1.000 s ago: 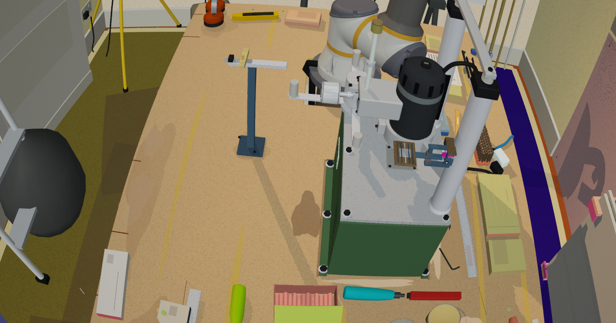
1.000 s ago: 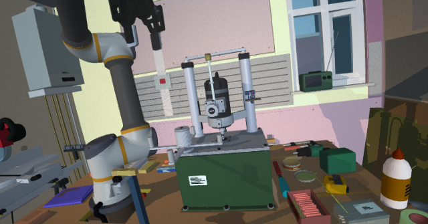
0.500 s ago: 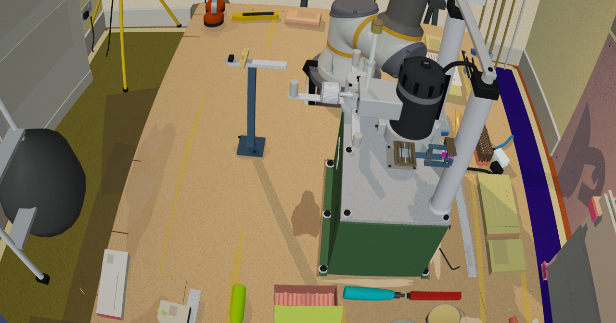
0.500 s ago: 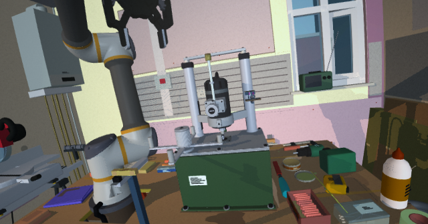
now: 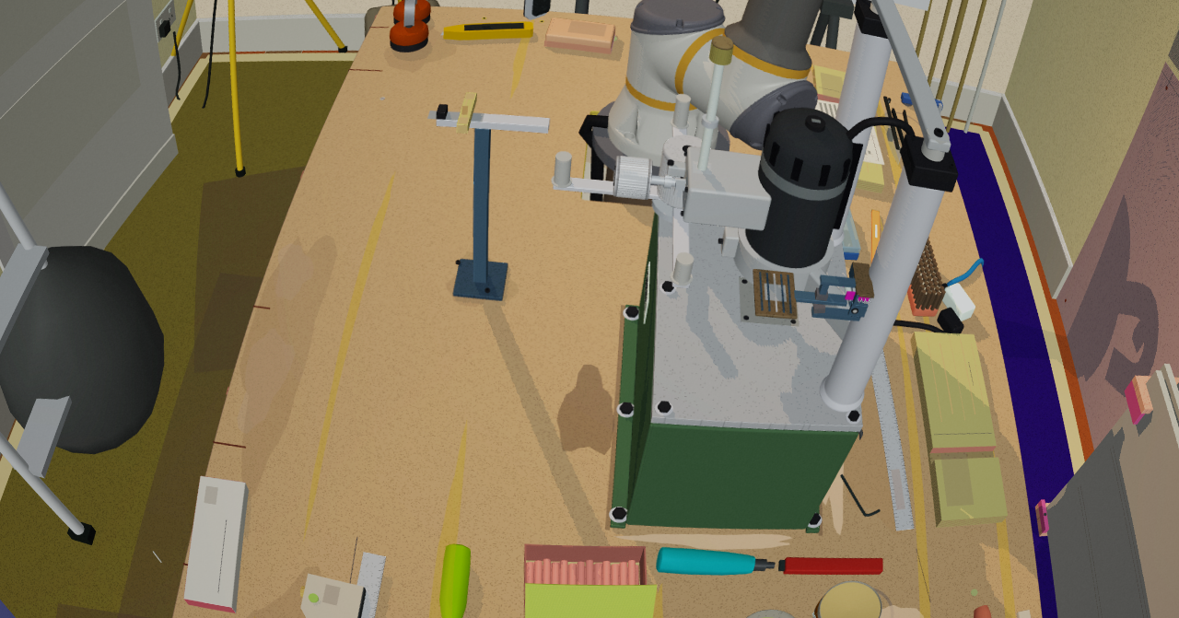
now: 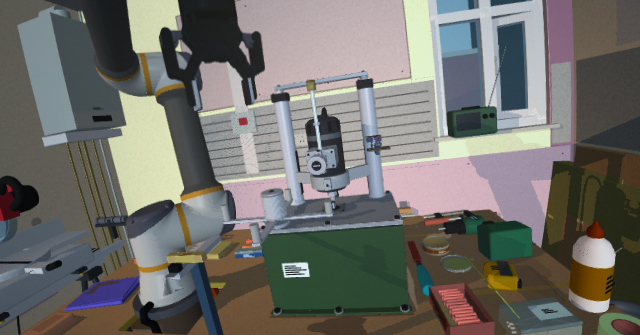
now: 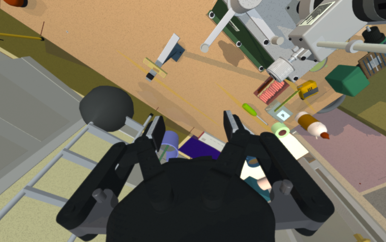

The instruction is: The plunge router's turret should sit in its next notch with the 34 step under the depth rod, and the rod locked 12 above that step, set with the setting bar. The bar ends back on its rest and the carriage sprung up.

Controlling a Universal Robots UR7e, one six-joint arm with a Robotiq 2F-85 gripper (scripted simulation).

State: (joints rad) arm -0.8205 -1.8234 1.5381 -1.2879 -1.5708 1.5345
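The plunge router (image 6: 326,147) (image 5: 800,190) stands on two columns over a grey plate on a green box (image 6: 334,262). Its black motor sits between the columns. The pale depth rod (image 6: 314,106) (image 5: 714,107) rises beside the motor with a tan cap. A knurled white knob (image 5: 634,177) (image 7: 280,70) sticks out from the carriage. The setting bar (image 5: 468,111) (image 7: 155,68) lies across the top of the blue rest stand (image 5: 481,202), left of the router. My gripper (image 6: 218,77) (image 7: 193,126) hangs high above and left of the router, open and empty. The turret is hidden from me.
Behind the router is a window wall with a green radio (image 6: 471,121). The robot's base (image 6: 165,245) stands left of the green box. A box of pink sticks (image 5: 587,572), a teal and red screwdriver (image 5: 767,565) and a glue bottle (image 6: 591,267) lie along the table's near edge.
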